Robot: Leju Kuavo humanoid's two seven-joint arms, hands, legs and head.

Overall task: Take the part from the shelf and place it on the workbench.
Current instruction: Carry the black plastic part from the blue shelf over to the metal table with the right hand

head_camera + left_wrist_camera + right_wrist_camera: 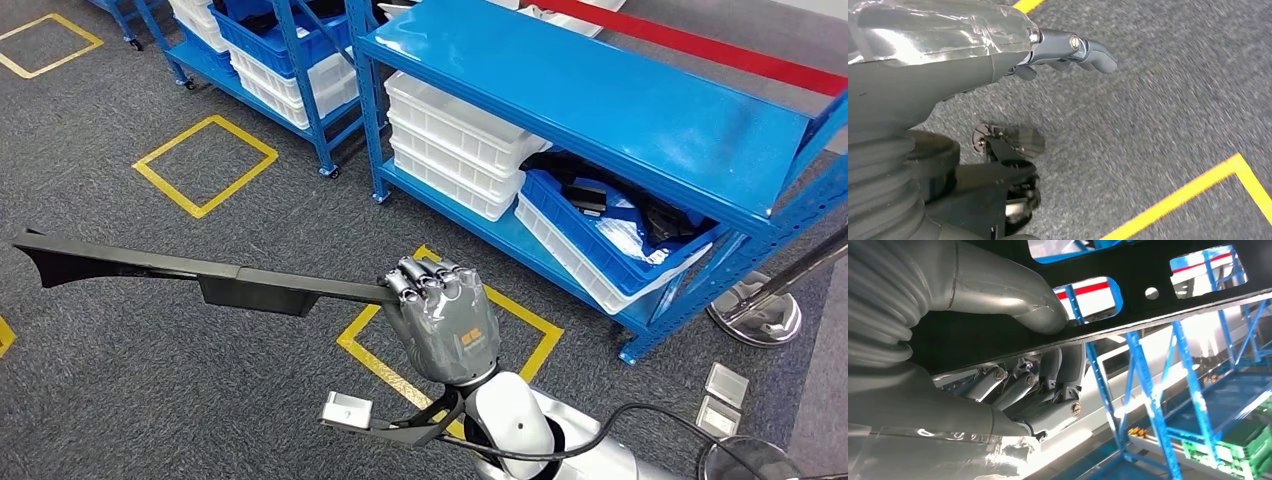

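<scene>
A long, flat black part [160, 270] stretches out to the left over the carpet, held level by one end in my right hand [445, 320]. In the right wrist view the thumb [998, 295] presses on one face of the black part [1128, 310], which has cut-out holes, and the fingers [1018, 385] wrap the other face. My left hand [1063, 47] hangs over the grey carpet with nothing in it, its fingers loosely extended. The blue shelf [600, 100] stands ahead on the right, with a blue bin [610, 225] of black parts on its lower level.
White bins [450, 140] are stacked on the shelf's lower level. A second blue shelf [270, 60] stands at the far left. Yellow taped squares [205, 165] mark the carpet. A round metal stand base [760, 315] and small grey plates [725, 385] lie at the right.
</scene>
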